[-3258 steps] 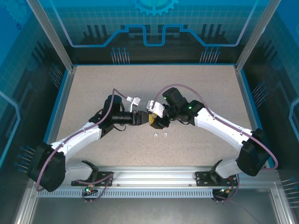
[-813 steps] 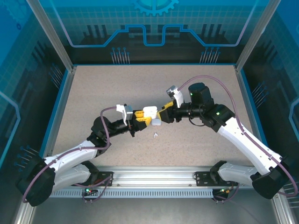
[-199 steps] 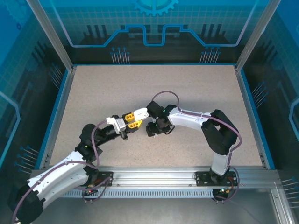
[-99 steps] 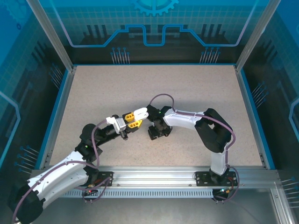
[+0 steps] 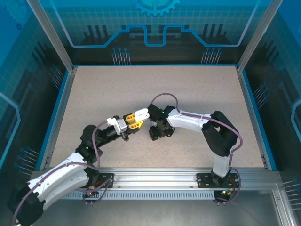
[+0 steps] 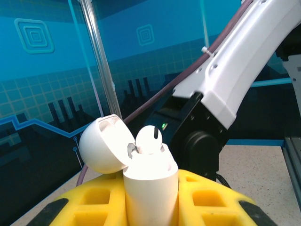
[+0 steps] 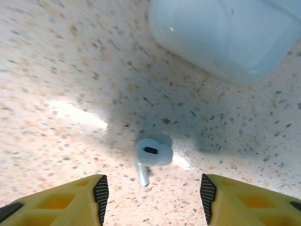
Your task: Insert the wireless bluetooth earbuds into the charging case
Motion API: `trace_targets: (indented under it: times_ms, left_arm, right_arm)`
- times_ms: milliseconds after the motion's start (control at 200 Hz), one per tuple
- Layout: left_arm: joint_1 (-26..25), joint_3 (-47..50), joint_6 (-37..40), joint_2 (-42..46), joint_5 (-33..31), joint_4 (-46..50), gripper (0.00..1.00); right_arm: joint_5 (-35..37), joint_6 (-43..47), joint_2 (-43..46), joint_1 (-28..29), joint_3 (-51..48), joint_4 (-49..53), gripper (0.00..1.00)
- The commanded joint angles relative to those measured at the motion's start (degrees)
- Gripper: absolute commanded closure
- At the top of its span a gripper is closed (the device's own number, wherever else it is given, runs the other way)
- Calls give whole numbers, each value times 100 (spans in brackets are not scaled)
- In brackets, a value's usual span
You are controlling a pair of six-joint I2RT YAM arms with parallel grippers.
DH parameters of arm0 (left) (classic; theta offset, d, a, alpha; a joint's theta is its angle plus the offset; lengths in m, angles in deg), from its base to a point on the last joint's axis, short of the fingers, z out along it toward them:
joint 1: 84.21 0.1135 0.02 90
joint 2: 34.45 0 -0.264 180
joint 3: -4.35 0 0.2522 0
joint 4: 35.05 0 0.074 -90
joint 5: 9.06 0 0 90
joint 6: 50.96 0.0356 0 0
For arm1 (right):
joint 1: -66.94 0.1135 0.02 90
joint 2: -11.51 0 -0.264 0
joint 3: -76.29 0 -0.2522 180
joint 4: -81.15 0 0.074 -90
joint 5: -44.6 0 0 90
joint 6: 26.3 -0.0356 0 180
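Speckled table point(image 7: 47, 70): one loose earbud point(image 7: 153, 153), one seated earbud point(image 6: 149, 139).

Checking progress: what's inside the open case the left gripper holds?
One white earbud sits in the charging case, head above the rim, lid open. Any second socket is hidden by the rim.

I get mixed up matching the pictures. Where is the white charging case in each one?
Top external: charging case in the middle, held by the left gripper.
Left wrist: bottom centre, lid open, one earbud sticking out.
Right wrist: pale rounded shape at top right, possibly it; cannot tell.
Shared landmark: the speckled table.
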Motion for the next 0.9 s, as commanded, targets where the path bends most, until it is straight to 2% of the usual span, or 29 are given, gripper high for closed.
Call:
trace_targets:
  times_ms: [0,260,565,895]
  left_arm:
    - [-46,-180,-78,67,-68,-71,97]
    - [-40,-173,-82,105,-67,-59,97]
    - [-41,-174,-64,98,-80,-39,97]
    - [-46,-178,-64,98,-88,-37,96]
  right_arm:
    - [-307,-191,154,-93,-168,-281,44]
    - [-128,-378,-194,-164,-57,-223,48]
    - [-256,-397,-568,-170,68,-243,53]
    - [-304,-380,-738,-170,170,-260,64]
